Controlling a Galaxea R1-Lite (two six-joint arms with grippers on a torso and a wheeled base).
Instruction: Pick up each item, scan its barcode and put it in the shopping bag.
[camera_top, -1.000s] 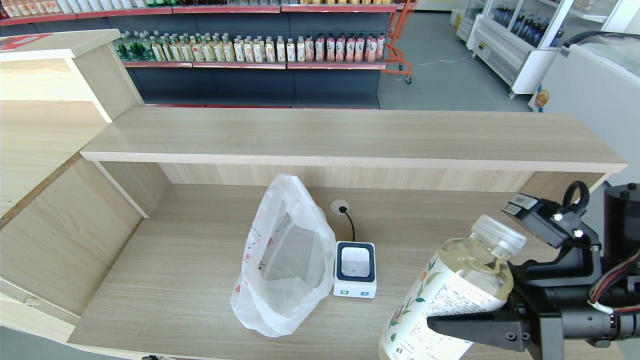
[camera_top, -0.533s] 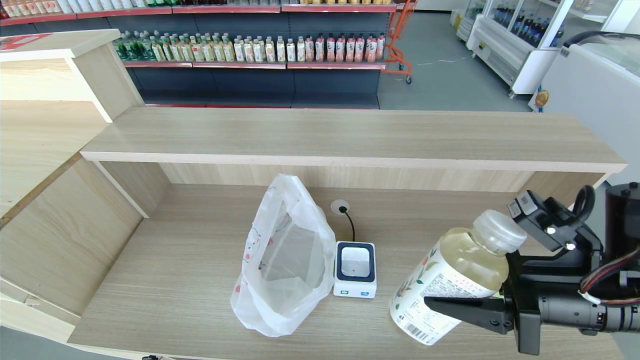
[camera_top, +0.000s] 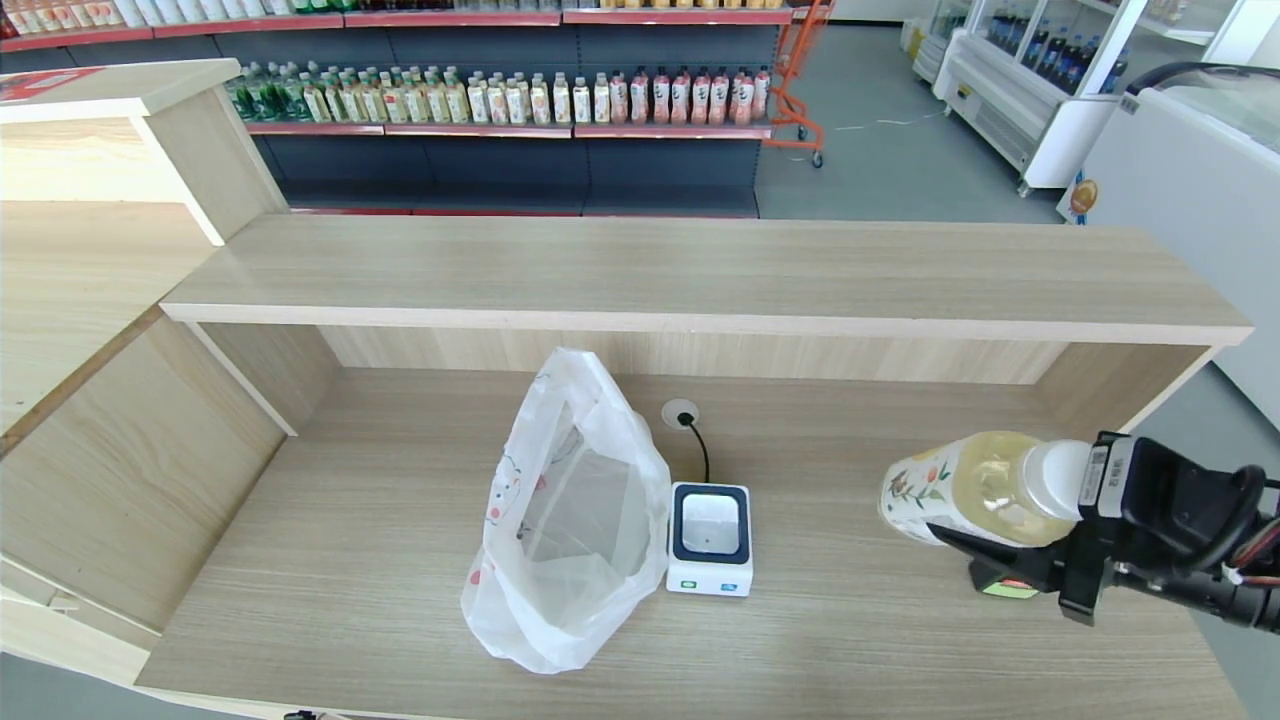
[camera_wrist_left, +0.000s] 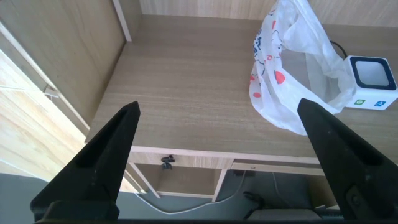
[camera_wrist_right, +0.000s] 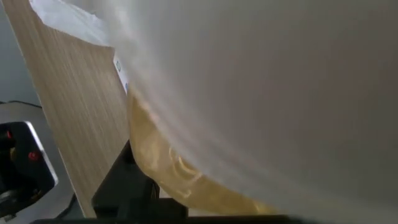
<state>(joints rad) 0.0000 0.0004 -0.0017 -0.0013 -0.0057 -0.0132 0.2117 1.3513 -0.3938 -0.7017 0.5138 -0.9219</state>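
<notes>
Change: right claw (camera_top: 960, 515) has swung the bottle (camera_top: 975, 487) from steeply tilted to lying nearly level, and has dropped lower, out to the right of the scanner (camera_top: 710, 538). The barcode seen near the base before is now out of sight. Probably turned downward, ready for scanning.

Bottle: clamped in right claw, above the surface (camera_top: 850, 640), well apart from scanner. Long axis about horizontal; base points toward scanner, cap away.

Shopping bag (camera_top: 570, 520) touches scanner's left side. Left claw (camera_wrist_left: 219, 107): spread wide, holding nothing.

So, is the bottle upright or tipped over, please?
Tipped: the bottle lies nearly level in the right hand, cap toward the wrist.
</notes>
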